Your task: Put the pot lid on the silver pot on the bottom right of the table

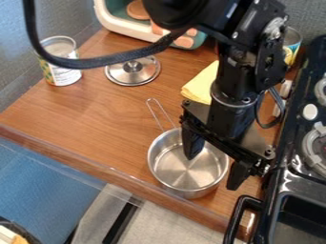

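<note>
Well, the silver saucepan (180, 172) sits uncovered, its metal lid (134, 67) lying just beyond the wire handle (166, 114); claw (212, 172) spread over the pan's side, so lifting, carrying and covering all remain!

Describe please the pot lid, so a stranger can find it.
On the brown table, look beyond the pot, to the picture's left can. The lid lies just right of it: a flat silver disc, set apart by its centre knob.

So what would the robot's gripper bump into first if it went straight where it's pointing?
Probably the silver saucepan, maybe its rim, because the gripper points down there. How high it hangs is hard to tell.
</note>
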`<state>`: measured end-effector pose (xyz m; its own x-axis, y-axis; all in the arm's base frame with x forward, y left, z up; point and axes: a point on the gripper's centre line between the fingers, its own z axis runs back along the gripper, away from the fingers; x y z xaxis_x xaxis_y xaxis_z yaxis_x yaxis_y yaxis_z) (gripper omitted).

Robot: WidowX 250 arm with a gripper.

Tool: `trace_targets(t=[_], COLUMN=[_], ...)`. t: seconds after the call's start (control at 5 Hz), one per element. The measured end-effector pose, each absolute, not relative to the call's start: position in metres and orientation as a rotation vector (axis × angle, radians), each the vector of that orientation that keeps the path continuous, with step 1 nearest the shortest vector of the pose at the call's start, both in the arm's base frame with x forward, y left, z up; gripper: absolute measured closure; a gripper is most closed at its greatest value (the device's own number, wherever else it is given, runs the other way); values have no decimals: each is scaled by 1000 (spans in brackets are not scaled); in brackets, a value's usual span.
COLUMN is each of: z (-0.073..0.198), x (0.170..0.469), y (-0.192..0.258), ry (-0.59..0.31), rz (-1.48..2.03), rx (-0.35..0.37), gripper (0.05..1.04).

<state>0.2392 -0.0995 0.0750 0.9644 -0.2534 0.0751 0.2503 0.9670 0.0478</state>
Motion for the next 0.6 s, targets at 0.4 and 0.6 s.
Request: trace_targets(t=[0.4, 0.6], z=[81, 89], x=[274, 307], y=[-72, -51], ry=[-75, -88], rz=[-119, -71], rx=[12, 31], gripper=[83, 83])
